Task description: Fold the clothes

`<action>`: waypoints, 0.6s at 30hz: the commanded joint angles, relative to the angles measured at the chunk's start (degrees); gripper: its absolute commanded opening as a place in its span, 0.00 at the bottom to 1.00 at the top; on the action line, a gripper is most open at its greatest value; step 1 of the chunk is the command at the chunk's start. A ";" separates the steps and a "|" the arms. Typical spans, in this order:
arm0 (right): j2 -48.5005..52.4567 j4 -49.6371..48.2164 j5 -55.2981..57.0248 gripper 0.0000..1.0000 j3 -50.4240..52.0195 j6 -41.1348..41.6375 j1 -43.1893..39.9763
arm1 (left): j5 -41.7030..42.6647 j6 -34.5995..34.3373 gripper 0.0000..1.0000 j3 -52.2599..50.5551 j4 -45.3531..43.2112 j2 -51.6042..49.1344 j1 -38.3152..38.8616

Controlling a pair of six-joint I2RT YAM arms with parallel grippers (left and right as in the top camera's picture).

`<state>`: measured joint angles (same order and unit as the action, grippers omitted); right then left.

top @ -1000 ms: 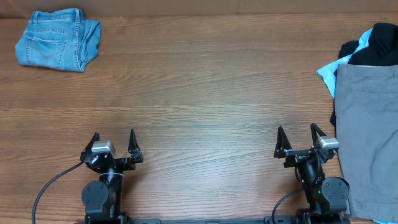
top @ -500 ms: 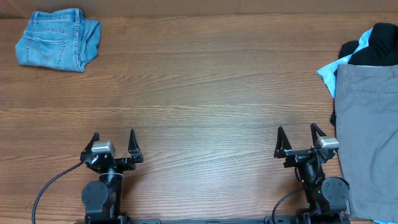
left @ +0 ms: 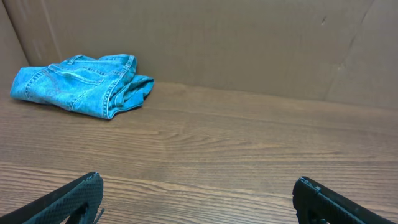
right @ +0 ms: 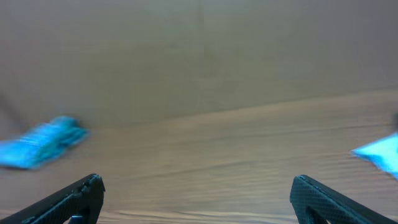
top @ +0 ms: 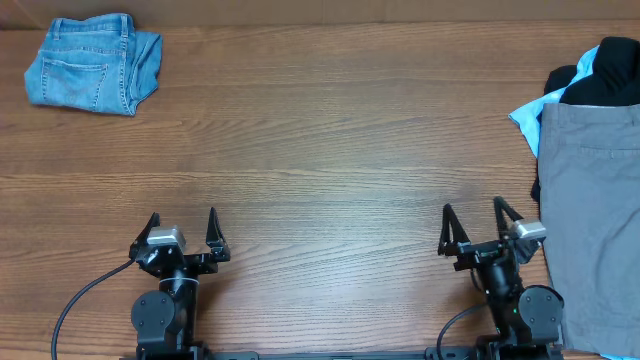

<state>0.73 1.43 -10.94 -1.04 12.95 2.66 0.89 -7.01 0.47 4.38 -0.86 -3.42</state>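
Grey shorts (top: 592, 200) lie flat at the right edge of the table, on top of a black piece (top: 610, 75) and a light-blue piece (top: 526, 118). A folded blue denim piece (top: 92, 64) lies at the far left corner; it also shows in the left wrist view (left: 81, 85) and, blurred, in the right wrist view (right: 40, 143). My left gripper (top: 182, 228) is open and empty near the front edge (left: 198, 186). My right gripper (top: 471, 225) is open and empty, just left of the grey shorts (right: 198, 186).
A brown cardboard wall (left: 217, 43) stands along the table's far edge. The wooden table (top: 330, 150) stretches between the two clothing piles. Black cables run from the arm bases at the front.
My right gripper has turned slightly to the left; its wrist view is blurred by motion. The left arm and the clothes have not moved.
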 commanded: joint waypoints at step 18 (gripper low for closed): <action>1.18 -14.64 -9.57 1.00 -7.06 18.23 -0.15 | 0.55 1.25 1.00 -0.20 0.04 0.59 -0.31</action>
<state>0.93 -14.15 -24.77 -3.38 35.16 2.66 0.89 -6.98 0.47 4.38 -0.86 -3.42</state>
